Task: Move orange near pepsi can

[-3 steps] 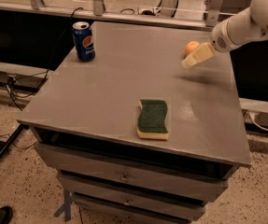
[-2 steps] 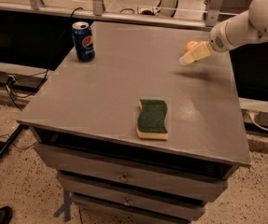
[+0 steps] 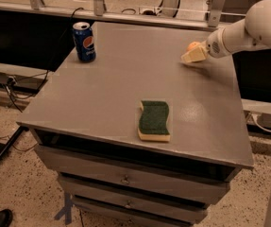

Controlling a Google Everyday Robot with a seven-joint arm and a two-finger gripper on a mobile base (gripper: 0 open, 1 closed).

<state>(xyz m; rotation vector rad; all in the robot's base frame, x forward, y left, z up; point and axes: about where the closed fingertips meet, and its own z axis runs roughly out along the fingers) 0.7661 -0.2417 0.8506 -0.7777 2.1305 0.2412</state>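
Distance is what matters here: the orange (image 3: 192, 45) lies well apart from the pepsi can (image 3: 84, 41), far to the can's right and at about the same depth toward the back of the grey cabinet top (image 3: 102, 93). The can stands upright, logo facing the camera. The gripper (image 3: 193, 56) is down at the fruit, also far right of the can, on the end of the white arm (image 3: 248, 30) that reaches in from the side away from the can. It covers the lower part of the orange, so only the fruit's upper curve shows just above it. Whether the gripper is clamped on the orange or merely set against it cannot be told from this view. A green-topped sponge (image 3: 154, 120) lies flat to the can's right and nearer the camera, off the straight line between fruit and can. Being round, the orange has no long axis to line up with. Judging from this layout, the coming move is a carry leftward toward the can; the care is likely in stopping just beside the can without knocking it.
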